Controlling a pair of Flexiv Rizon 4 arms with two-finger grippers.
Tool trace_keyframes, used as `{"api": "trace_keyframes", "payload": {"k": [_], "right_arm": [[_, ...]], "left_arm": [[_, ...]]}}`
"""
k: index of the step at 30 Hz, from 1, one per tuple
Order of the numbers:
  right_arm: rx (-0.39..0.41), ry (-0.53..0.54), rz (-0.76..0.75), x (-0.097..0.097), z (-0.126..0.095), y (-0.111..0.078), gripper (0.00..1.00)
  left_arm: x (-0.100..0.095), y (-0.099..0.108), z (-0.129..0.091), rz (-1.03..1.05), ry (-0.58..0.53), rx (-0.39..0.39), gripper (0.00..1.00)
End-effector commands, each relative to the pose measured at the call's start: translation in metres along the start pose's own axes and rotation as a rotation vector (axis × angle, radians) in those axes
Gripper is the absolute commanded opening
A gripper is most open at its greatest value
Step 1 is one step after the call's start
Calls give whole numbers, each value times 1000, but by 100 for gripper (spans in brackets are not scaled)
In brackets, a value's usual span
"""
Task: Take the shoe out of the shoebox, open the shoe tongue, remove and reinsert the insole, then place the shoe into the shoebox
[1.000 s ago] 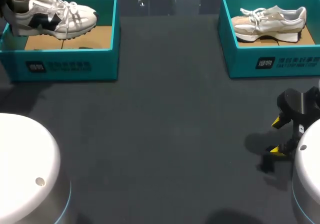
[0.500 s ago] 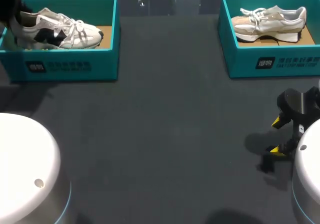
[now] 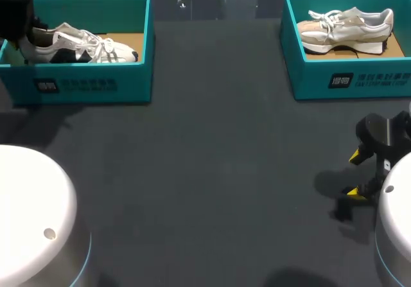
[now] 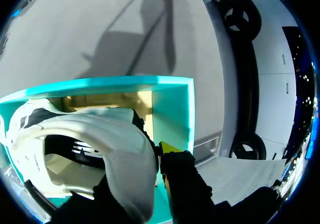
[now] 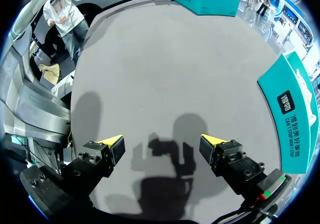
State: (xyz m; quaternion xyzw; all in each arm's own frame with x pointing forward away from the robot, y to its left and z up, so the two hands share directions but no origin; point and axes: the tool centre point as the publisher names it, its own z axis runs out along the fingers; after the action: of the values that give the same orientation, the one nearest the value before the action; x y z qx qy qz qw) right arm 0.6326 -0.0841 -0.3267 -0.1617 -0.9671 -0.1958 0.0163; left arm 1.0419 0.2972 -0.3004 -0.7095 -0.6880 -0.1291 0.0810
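Black right claw [image 5: 162, 146] has yellow tips (arm housings [image 3: 32, 216] white, rounded).

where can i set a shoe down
Bare: the table between and in front of the left shoebox and right shoebox. Crowded: both boxes, the left gripper holding a shoe in the left one; right gripper by the right edge.

The table [image 3: 212, 171] before me has a dark grey, matte, finely textured surface, flat and uniform from edge to edge. Light falls from above and is strong: a compact, dark shadow [image 3: 331, 187] lies on the surface at my right side.
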Motion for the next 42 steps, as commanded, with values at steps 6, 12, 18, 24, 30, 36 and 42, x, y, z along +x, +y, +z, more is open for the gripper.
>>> {"api": "trace_keyframes", "payload": {"k": [6,12,18,24,30,36,42], "right_arm": [[1,-3,0,2,-1,0,100],[1,-3,0,2,-1,0,100],[1,-3,0,2,-1,0,100],[1,-3,0,2,-1,0,100],[1,-3,0,2,-1,0,100],[1,-3,0,2,-1,0,100],[1,-3,0,2,-1,0,100]], "left_arm": [[-8,-3,7,-8,-1,31,0],[-15,-2,14,-20,8,25,0],[-20,-2,23,-32,14,16,0],[-21,-2,32,-42,7,26,0],[-22,-4,41,-45,2,22,0],[-23,-4,52,-59,3,22,0],[-23,-3,57,-58,-8,41,0]]}}
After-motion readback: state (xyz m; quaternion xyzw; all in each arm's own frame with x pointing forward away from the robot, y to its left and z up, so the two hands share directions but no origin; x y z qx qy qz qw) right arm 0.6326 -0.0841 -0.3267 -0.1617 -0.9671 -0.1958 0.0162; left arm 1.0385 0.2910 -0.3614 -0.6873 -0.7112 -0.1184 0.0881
